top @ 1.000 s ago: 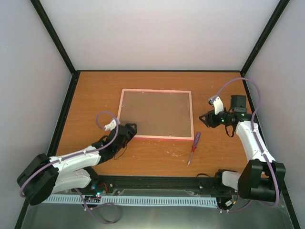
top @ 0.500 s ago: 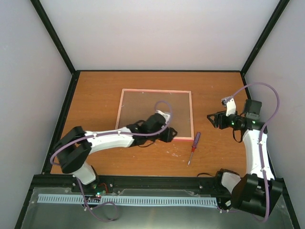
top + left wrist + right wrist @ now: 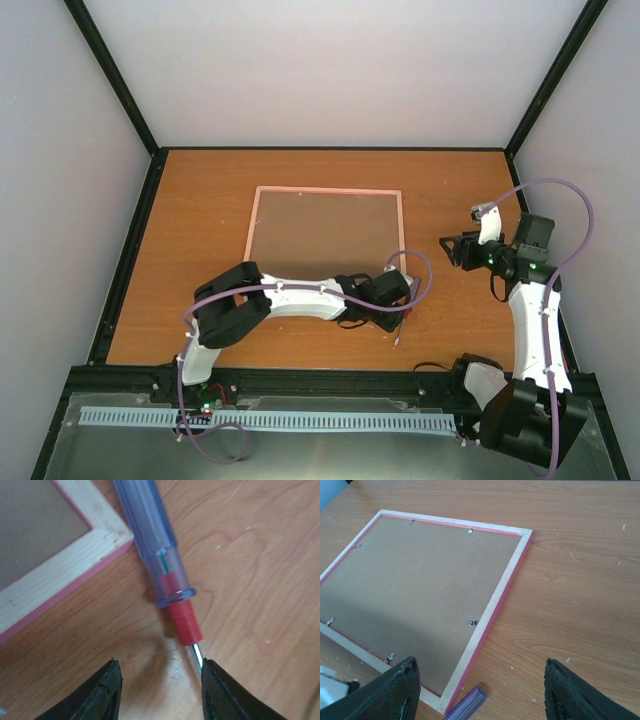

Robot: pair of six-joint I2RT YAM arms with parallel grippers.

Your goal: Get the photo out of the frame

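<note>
Orange-brown wooden counter (image 3: 200,200) walled in by pale panels is what I'm looking at. In the last second the left arm has swung along the near edge, from the frame's near left corner to its near right one. The left gripper (image 3: 160,685) now hangs low over the small screwdriver with a clear blue handle and red collar (image 3: 167,575). Its jaws stand partly apart and hold nothing. The steel shaft runs down close by the right-hand finger (image 3: 212,690), though I can't quite tell whether they touch. I'd read this as going for the tool first, to lever the fastenings up, so the real work on the frame hasn't begun.

Over by the right edge, the right gripper (image 3: 480,680) has drawn back and sits raised above the wood, its jaws wide apart and empty.

Further off, the thin rectangular picture frame with a pink border (image 3: 490,615) hasn't shifted. It lies flat in the middle of the counter, a little towards the far edge, face down. Its brown backing board (image 3: 415,590) faces up, pinned by small metal tabs (image 3: 472,623) spaced around the rim. The photo doesn't show anywhere; presumably it is shut in beneath that board.
</note>
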